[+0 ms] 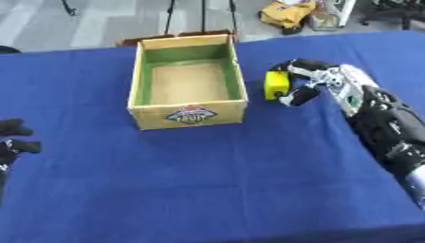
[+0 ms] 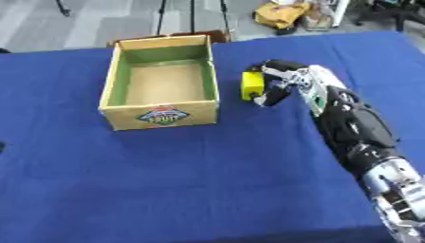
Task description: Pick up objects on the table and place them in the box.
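Nearest you, the surface (image 1: 207, 190) is a blue cloth with nothing lying on its front half. At its left edge your left hand (image 1: 13, 140) hovers idle, dark and only partly in view; you cannot tell from here whether its fingers are open or curled.

Farther in, toward the right side, your right arm reaches in from the lower right corner. Your right hand (image 1: 303, 83) has its fingers curled around a small yellow object (image 1: 276, 85), with the thumb below and the fingers arched over the top. The object looks like a blocky yellow piece, just beside the right wall of the box, and whether it is lifted off the cloth is unclear.

Beyond and to the left stands the open cardboard box (image 1: 188, 115), yellow outside, green inside, nothing in it.

The risk, as judged from here: the object sits close to the box wall, so carrying it across low could knock it against the rim and shove the box or dislodge the piece.
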`<state>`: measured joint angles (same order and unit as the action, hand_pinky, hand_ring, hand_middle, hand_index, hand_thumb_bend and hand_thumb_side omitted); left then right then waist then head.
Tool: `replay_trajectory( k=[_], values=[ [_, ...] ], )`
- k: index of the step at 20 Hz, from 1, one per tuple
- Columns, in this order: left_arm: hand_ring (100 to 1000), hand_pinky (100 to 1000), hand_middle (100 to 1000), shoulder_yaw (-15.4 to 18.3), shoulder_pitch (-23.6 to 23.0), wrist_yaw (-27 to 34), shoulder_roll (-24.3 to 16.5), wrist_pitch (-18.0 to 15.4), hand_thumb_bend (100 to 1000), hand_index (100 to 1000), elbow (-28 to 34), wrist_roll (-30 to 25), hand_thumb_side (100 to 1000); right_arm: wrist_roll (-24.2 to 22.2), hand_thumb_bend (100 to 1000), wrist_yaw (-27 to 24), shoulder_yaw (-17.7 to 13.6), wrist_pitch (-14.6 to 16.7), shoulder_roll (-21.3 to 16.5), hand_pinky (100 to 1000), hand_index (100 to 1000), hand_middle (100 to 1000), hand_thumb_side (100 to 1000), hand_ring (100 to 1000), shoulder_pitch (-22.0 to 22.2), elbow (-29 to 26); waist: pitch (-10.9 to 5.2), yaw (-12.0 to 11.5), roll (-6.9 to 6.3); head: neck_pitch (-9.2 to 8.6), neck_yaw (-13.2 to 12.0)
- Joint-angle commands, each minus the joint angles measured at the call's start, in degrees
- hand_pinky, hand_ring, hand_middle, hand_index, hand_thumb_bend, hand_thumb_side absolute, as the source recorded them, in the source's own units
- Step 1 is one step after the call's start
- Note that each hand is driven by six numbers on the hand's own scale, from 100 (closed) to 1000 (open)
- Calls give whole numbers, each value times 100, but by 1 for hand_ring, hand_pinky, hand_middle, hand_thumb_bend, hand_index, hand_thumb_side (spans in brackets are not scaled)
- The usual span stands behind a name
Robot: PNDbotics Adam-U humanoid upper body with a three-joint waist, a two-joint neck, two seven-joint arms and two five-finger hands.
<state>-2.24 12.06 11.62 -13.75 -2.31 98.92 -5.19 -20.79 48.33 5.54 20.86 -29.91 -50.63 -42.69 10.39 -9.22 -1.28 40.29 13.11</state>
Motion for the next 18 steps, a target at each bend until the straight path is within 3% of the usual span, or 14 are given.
replay_trajectory(
  k=[1,3,4,6,18],
  values=[
    [506,727,590,28,46,30,-127,-14,734,736,86,-4,928,79,100,-121,33,30,-156,731,658,365,162,537,-118,-324,-95,9,15,22,-23],
    [506,727,590,30,48,29,-129,-14,734,736,86,-2,928,66,100,-234,67,26,-194,726,638,346,134,528,-139,-514,-96,17,22,22,-27],
    [506,727,590,30,49,28,-129,-14,734,736,86,-3,928,52,100,-287,85,14,-211,724,629,337,163,524,-149,-605,-96,20,25,23,-27],
    [506,727,590,32,49,27,-131,-14,735,736,86,-1,927,23,100,-388,115,-13,-242,721,615,323,109,520,-184,-790,-98,25,33,18,-30],
    [505,726,590,34,32,26,-155,-12,735,736,81,2,926,0,100,-788,162,-133,-157,720,606,312,100,522,-705,-1392,-149,45,55,29,-51]
  ],
)
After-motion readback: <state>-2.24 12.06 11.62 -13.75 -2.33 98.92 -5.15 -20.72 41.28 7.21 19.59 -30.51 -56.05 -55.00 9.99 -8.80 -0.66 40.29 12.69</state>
